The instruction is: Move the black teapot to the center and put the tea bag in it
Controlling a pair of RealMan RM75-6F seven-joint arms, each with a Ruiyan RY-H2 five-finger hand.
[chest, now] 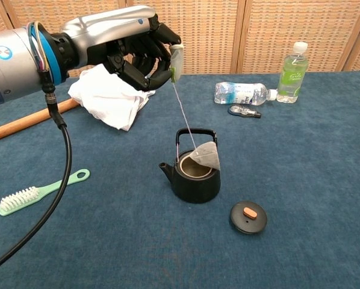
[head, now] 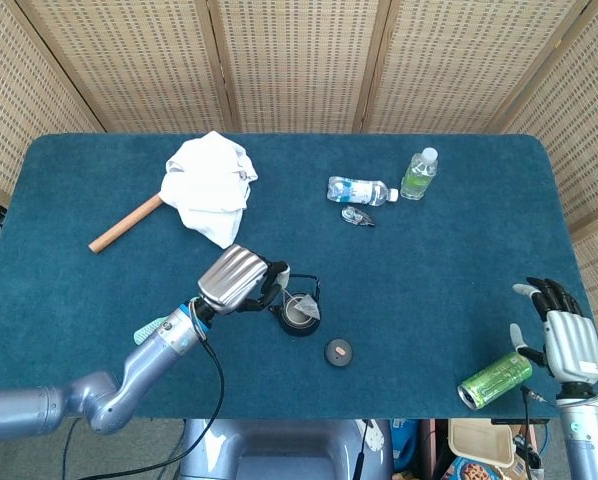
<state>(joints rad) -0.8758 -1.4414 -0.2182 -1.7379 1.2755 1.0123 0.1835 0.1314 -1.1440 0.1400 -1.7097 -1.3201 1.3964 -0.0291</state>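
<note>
Left hand [chest: 138,54]: I pinch the tag so the tea bag [chest: 205,158] dangles by its string over the rim
Black teapot [chest: 195,174]: mid-table, lid [chest: 248,217] off beside it, mouth open to receive
Right hand [head: 562,330]: open, idle, holding nothing

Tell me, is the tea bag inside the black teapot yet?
Not fully. The tea bag leans on the black teapot's open rim, mostly outside, hanging by its string from the left hand.
</note>
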